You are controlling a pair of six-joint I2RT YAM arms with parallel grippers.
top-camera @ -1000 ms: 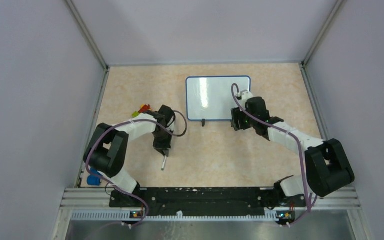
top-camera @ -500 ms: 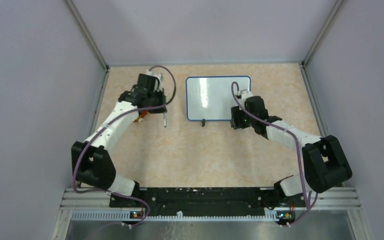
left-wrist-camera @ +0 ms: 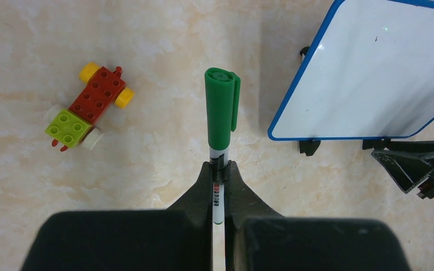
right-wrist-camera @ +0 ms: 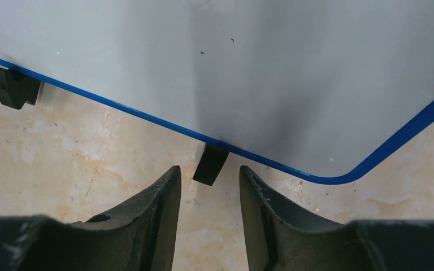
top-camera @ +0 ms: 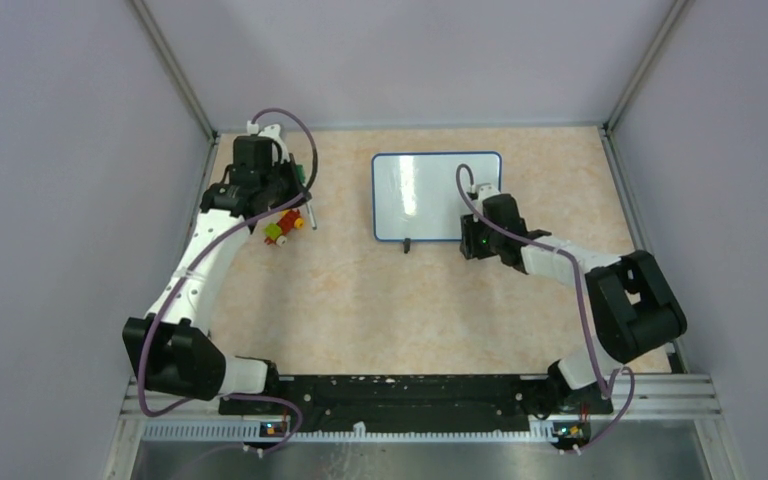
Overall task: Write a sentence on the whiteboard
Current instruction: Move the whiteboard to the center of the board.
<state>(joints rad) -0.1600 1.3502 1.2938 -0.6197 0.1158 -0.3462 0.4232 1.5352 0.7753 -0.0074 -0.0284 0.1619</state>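
Whiteboard (top-camera: 436,195) lies blank at the far middle of the table (top-camera: 410,310). Right gripper (right-wrist-camera: 209,172) stands half-spread around its clip foot (right-wrist-camera: 210,165), and closing off-centre could shove the board. Left gripper (left-wrist-camera: 219,169) pinches the capped marker (left-wrist-camera: 221,107) tightly, so no ink until it's uncapped.

the left arm (top-camera: 195,270) stretches from its base far forward along the left side, elbow clearly bent, wrist turned inward at the far end. the left pincer (left-wrist-camera: 219,166) is clamped tight on a marker pen (left-wrist-camera: 221,113), which pokes out past the fingertips. the right arm (top-camera: 570,265) is folded, its elbow raised near the right side and its forearm running inward to the left. the right pincer (right-wrist-camera: 209,172) points forward and down, its jaws partly apart and gripping nothing.
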